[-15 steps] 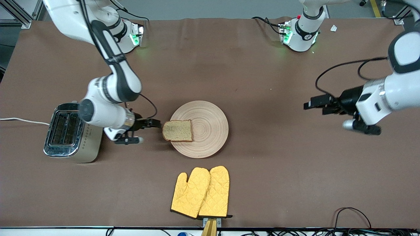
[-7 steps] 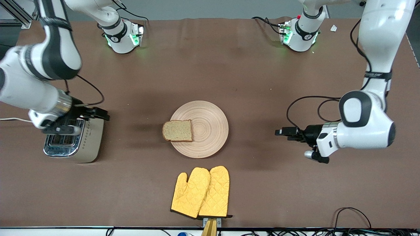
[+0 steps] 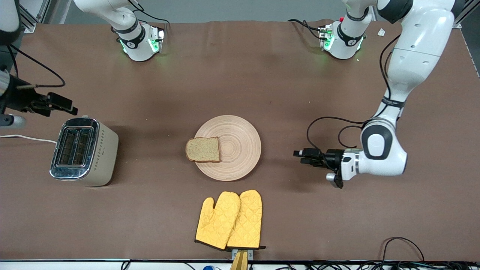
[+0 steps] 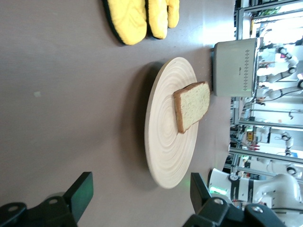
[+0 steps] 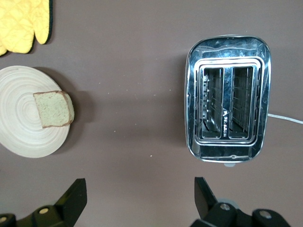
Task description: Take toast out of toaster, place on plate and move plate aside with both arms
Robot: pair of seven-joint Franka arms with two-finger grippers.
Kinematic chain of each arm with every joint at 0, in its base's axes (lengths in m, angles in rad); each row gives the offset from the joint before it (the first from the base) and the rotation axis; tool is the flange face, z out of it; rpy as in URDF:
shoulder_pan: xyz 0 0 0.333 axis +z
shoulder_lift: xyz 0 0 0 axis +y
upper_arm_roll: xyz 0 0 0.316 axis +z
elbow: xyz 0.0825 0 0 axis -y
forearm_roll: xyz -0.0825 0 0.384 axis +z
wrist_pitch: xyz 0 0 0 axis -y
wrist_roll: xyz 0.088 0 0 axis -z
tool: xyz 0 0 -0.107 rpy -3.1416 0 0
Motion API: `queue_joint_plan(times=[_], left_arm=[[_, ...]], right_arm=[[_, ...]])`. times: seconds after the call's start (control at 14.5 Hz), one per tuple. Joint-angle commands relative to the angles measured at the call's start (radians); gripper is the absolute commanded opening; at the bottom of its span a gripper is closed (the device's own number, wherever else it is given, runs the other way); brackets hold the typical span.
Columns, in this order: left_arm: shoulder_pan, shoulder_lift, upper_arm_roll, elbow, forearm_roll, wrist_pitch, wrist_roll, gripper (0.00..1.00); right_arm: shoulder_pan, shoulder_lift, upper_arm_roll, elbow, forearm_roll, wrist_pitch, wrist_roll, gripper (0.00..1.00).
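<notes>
The brown wholegrain toast slice (image 3: 203,149) lies on the round beige wooden plate's (image 3: 240,138) rim. Left gripper (image 3: 302,156) gapes beside the plate; right gripper (image 3: 62,105) gapes above the chrome toaster (image 3: 83,151).

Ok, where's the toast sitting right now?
The toast lies flat on the plate, at the rim toward the right arm's end of the table, its edge overhanging slightly toward the toaster. The oven mitts lie nearer the front camera.

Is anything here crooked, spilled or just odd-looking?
One small thing: the toast lies off-centre on the plate, its corner poking past the rim at the toaster's end. The oven mitts lie flat side by side, overlapping slightly. Nothing looks spilled or broken.
</notes>
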State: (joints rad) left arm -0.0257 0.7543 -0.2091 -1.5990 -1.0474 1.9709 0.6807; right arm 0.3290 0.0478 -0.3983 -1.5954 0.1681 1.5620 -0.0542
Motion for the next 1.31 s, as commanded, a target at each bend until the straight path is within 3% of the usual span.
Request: queue_joint_plan(times=[0.0, 0.48, 0.69, 0.83, 1.03, 1.24], left_arm=[[-0.084, 0.020, -0.001, 0.002, -0.104, 0.075, 0.019, 0.85], [-0.172, 0.122, -0.001, 0.005, -0.252, 0.140, 0.062, 0.69], [-0.189, 0.137, -0.001, 0.007, -0.267, 0.141, 0.083, 0.65], [-0.191, 0.149, -0.001, 0.011, -0.270, 0.141, 0.094, 0.57], [-0.203, 0.151, -0.001, 0.013, -0.270, 0.141, 0.097, 0.34], [-0.203, 0.152, -0.001, 0.013, -0.270, 0.144, 0.097, 0.18]], right_arm=[[0.011, -0.022, 0.006, 0.018, -0.045, -0.029, 0.010, 1.00], [0.004, -0.072, 0.004, 0.048, -0.073, -0.091, 0.011, 1.00], [-0.076, -0.072, 0.042, 0.048, -0.071, -0.099, 0.002, 1.00], [-0.143, -0.071, 0.099, 0.046, -0.073, -0.096, 0.004, 1.00], [-0.251, -0.068, 0.211, 0.046, -0.073, -0.089, 0.002, 1.00], [-0.257, -0.068, 0.227, 0.048, -0.093, -0.088, 0.000, 1.00]])
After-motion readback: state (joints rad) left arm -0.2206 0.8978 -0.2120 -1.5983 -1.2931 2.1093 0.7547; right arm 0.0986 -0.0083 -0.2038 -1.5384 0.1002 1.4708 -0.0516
